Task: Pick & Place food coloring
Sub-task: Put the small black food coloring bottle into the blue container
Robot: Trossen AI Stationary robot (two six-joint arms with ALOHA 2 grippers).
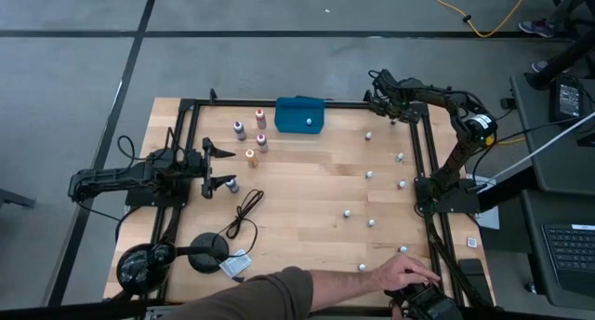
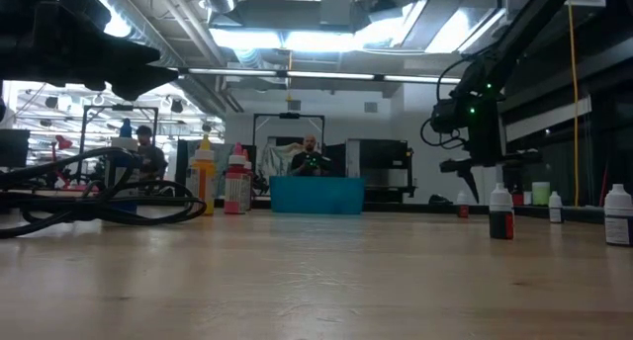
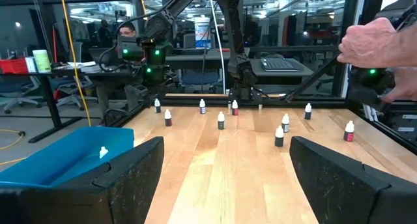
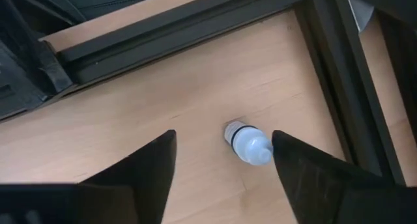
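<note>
Right wrist view: right gripper (image 4: 223,162) w/ fingers apart, straddling one small food coloring bottle (image 4: 247,143), pale cap, dark neck band, upright on smooth light wood table (image 4: 130,120) at far right corner by black frame.

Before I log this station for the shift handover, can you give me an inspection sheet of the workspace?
Surface: wooden table, inside a black frame.
Job's things: small food coloring bottles scattered over the right half; larger bottles near the teal tray, which holds one small bottle.
Clutter: black round stand and a packet at the near edge.
Hands: left hand open, raised at the left edge; right hand open, straddling a white-capped bottle at the far right corner.
Cables: black cable loose on the table; yellow cable on the floor.
Surroundings: a person's arm reaches over the near edge.
</note>
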